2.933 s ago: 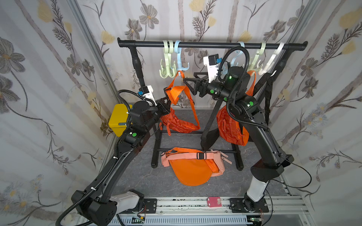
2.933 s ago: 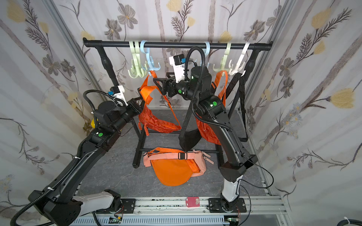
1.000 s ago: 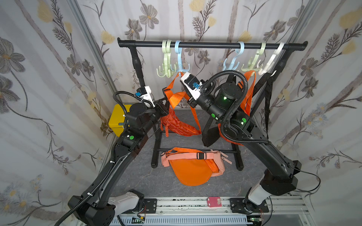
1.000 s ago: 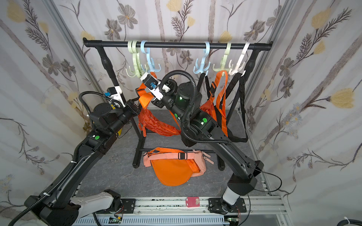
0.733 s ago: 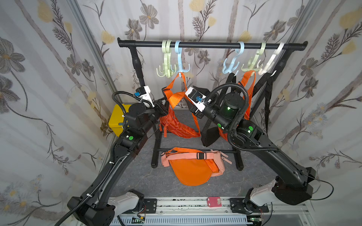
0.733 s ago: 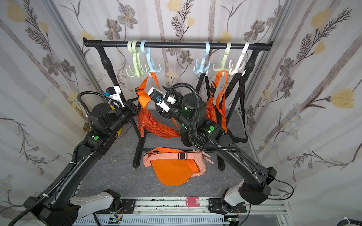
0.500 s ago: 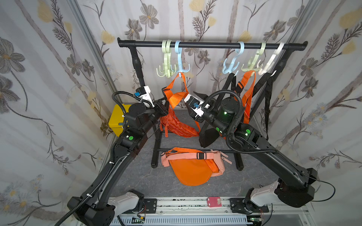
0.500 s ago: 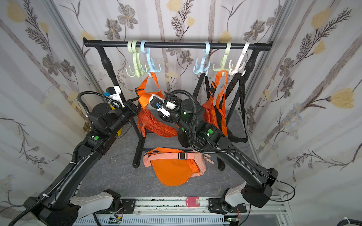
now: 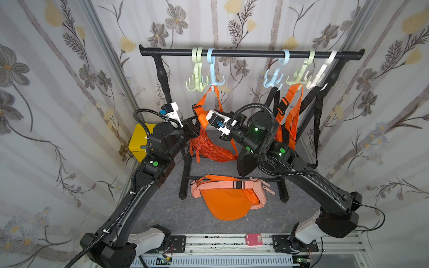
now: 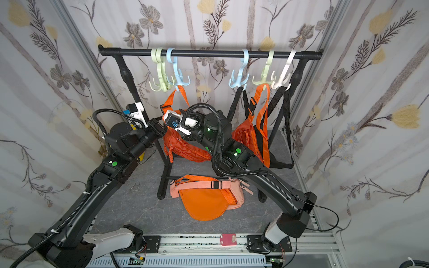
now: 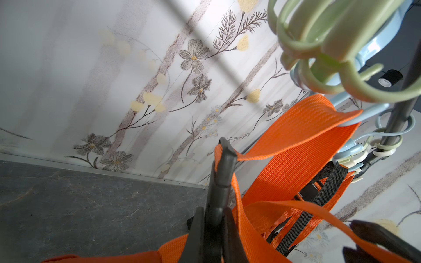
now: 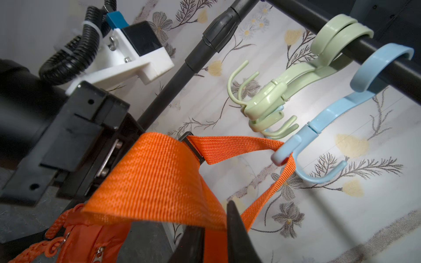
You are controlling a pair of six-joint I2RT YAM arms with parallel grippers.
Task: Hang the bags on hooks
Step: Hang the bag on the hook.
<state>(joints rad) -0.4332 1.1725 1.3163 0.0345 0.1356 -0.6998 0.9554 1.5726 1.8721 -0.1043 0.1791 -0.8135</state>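
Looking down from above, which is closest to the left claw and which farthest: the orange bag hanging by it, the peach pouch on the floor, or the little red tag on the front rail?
From the left gripper:
1. Hanging orange bag, right beside it.
2. Peach pouch, on the floor under the rack.
3. Red tag, on the front rail, farthest.

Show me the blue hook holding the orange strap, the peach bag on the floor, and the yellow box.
blue hook (image 12: 303,145), right wrist view, lower stem.
peach bag (image 9: 253,185), a top view, upper body panel.
yellow box (image 9: 137,143), a top view, front face.
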